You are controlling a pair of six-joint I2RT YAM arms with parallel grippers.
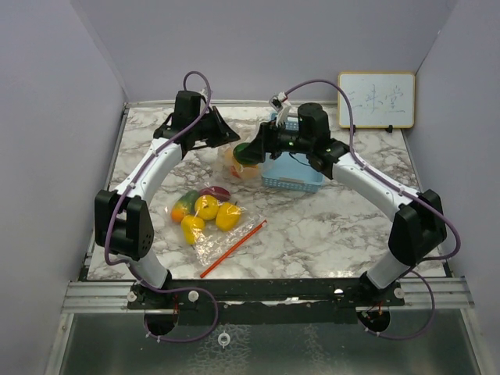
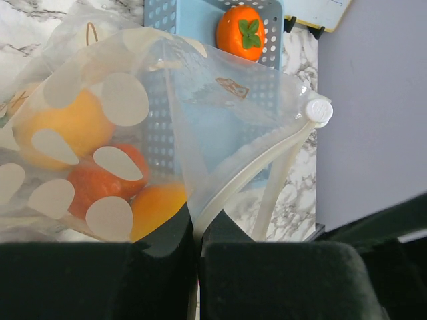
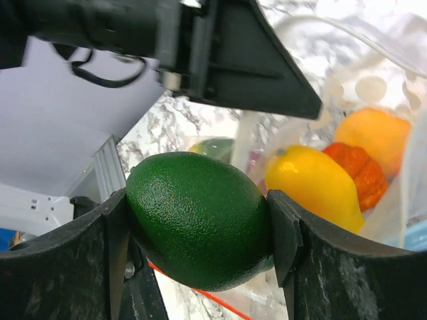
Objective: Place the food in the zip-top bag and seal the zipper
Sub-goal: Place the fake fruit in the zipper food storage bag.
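Note:
My left gripper (image 2: 197, 235) is shut on the rim of the clear, white-dotted zip-top bag (image 2: 200, 133), holding its mouth up; the zipper's white slider (image 2: 318, 110) sits at the far end. Orange and yellow food (image 2: 73, 127) lies inside the bag. A green lime (image 3: 200, 220) is clamped between the jaws of my right gripper (image 3: 199, 230), just in front of the bag's mouth (image 3: 373, 80). Through that opening a yellow fruit (image 3: 313, 187) and an orange one (image 3: 358, 170) show. From above, the lime (image 1: 248, 152) hangs at the bag's mouth.
A light blue basket (image 1: 301, 181) stands to the right of the bag, with an orange persimmon (image 2: 241, 30) in it. Several yellow, green and purple toy fruits (image 1: 207, 209) lie in another clear bag with a red strip (image 1: 234, 248) at front left. A whiteboard (image 1: 376, 100) leans at back right.

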